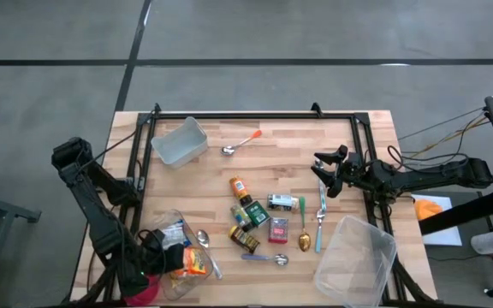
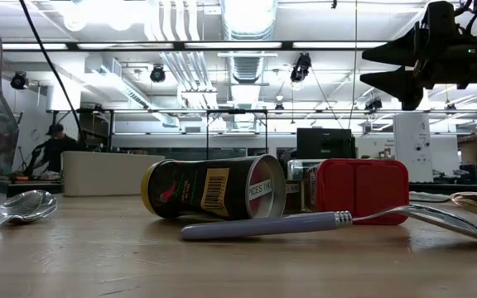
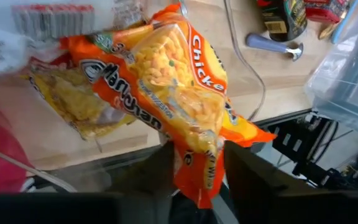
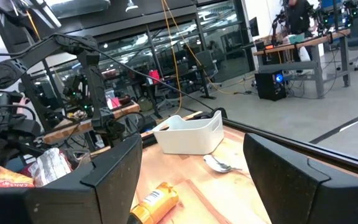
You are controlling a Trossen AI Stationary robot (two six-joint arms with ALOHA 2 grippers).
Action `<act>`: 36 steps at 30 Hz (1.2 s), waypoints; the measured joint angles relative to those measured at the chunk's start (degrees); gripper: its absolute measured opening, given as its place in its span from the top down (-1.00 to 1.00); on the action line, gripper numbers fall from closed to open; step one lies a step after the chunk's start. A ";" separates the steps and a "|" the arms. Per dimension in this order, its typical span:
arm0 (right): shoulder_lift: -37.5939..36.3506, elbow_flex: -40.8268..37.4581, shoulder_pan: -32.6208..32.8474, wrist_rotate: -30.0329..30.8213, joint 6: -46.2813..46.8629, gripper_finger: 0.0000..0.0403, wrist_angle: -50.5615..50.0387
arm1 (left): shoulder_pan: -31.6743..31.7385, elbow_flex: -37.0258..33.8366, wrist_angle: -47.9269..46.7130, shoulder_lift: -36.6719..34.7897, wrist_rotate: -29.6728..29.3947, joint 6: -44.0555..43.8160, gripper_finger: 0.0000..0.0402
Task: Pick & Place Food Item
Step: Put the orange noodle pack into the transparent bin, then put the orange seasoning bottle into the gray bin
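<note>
An orange noodle packet (image 3: 179, 87) lies in a clear tub (image 1: 171, 224) at the table's near left corner, atop other packets. My left gripper (image 3: 197, 177) is over the left-middle part of that tub, slanting down. Its two dark fingers stand apart on either side of the packet's sealed near end (image 3: 194, 177). In the high view the packet (image 1: 192, 262) shows just right of the left gripper (image 1: 157, 261). My right gripper (image 1: 322, 171) waits open above the table's right side, with nothing between its fingers (image 4: 114, 174). My left gripper's fingers (image 3: 247, 177) flank the packet's sealed near end (image 3: 197, 186), coming from the left side and slanting down. I cannot tell whether they touch it. The rest of the packet lies on the other packets in the tub.
Mid-table lie cans (image 1: 240, 188), a red box (image 1: 279, 229), a toppled can (image 2: 214, 189) and several spoons (image 2: 305, 223). A white bin (image 1: 180, 141) stands far left, and a second clear tub (image 1: 356, 261) near right. A pink thing (image 1: 144, 291) sits by the left gripper.
</note>
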 joint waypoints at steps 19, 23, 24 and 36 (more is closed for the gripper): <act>0.02 -0.01 -0.01 0.00 0.00 -0.37 0.01 | 0.52 0.11 11.92 -0.05 -0.02 -2.16 -0.36; 0.02 0.00 0.01 0.00 0.00 -0.37 0.01 | 0.85 0.11 14.96 -0.25 -0.22 -2.18 -0.36; 0.02 -0.01 0.01 0.00 0.00 -0.37 0.01 | 0.85 0.11 15.69 -0.33 -0.18 -2.32 -0.36; 0.02 -0.01 0.01 0.00 0.00 -0.37 -0.01 | 4.07 0.07 7.94 -6.20 0.46 -2.87 -0.36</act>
